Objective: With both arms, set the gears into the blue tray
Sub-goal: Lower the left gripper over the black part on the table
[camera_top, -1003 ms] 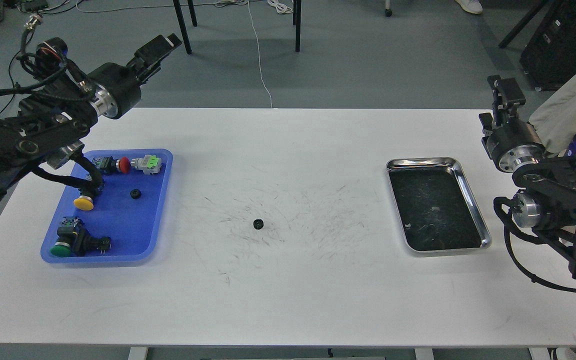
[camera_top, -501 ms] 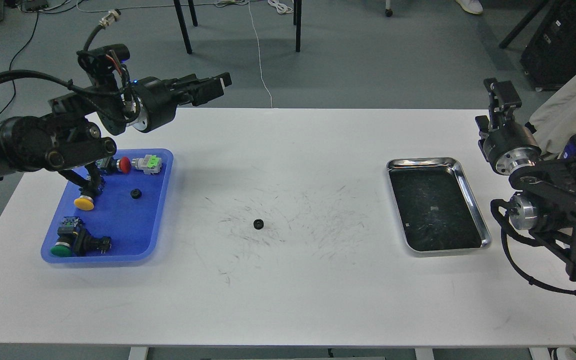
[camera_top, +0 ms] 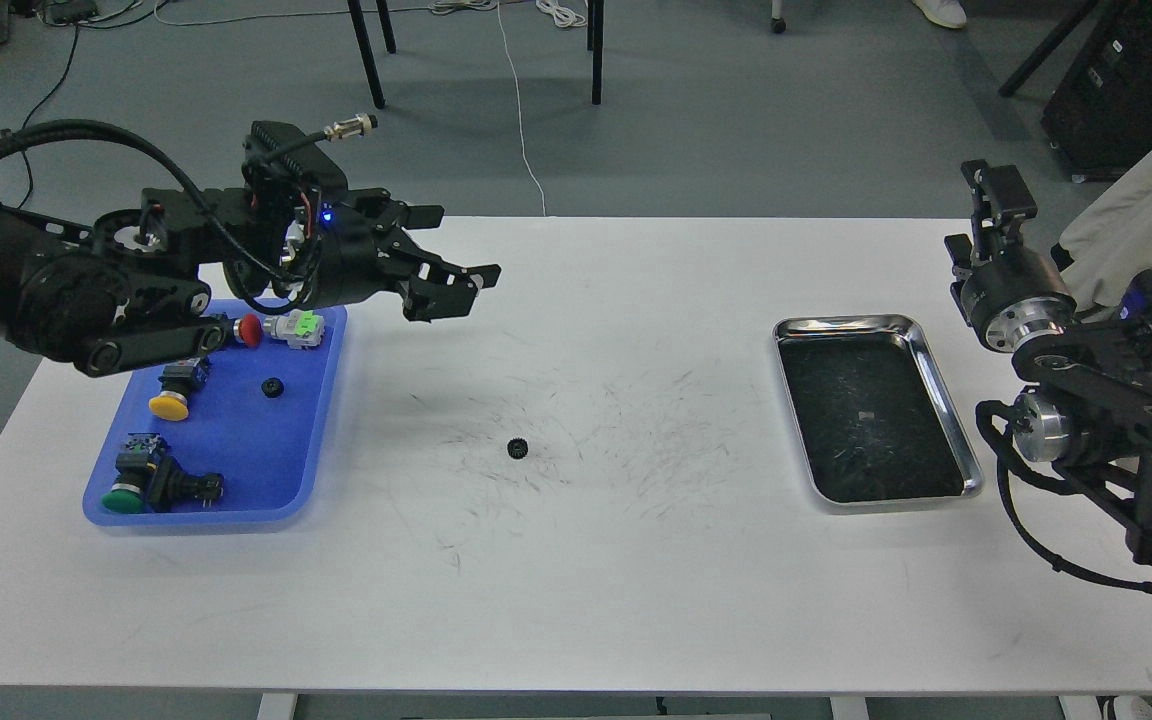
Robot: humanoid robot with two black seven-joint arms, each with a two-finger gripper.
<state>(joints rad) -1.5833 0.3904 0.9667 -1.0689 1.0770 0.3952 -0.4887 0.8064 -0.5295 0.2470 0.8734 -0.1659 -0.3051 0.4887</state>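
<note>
Left tool [camera_top: 451,255] swung rightward, fingers spread, empty, gear [camera_top: 516,448] flat on table [camera_top: 576,600]

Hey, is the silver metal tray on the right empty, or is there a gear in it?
Empty. The silver metal tray shows only its scratched dark floor; one gear lies on the table, another in the blue tray.

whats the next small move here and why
Probably bring the left gripper forward and down over the gear on the table. One gear already lies in the blue tray, the other sits alone mid-table, and the left gripper is open, empty and nearer to it. The right gripper is raised beyond the silver tray, farther from it.
</note>
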